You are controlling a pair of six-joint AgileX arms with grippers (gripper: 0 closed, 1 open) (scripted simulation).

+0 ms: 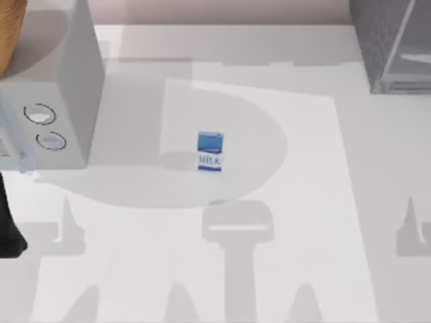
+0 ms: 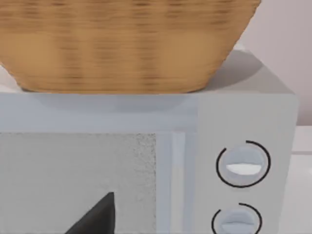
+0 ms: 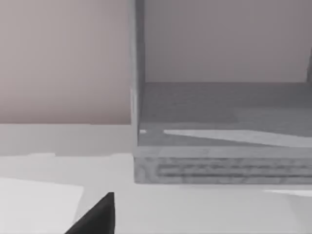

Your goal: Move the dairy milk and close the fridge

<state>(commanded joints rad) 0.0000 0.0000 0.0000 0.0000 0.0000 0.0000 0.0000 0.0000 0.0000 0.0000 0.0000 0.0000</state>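
The dairy milk (image 1: 209,152), a small carton with a blue top and a white face with blue lettering, stands upright near the middle of the table, with no gripper close to it. At the table's far right corner stands the fridge (image 1: 384,47), dark grey and speckled. The right wrist view looks into the fridge (image 3: 219,112) from the front, with its inside floor showing. A dark part of my right gripper (image 3: 97,217) shows low in that view, well short of the fridge. A dark part of my left gripper (image 2: 97,217) faces the light-grey box.
A smooth light-grey box with two round dials (image 1: 60,101) stands at the far left, and a woven basket (image 2: 122,44) sits on top of it. A dark piece of my left arm (image 1: 10,232) shows at the left edge. Patches of light and shadow cover the table's middle.
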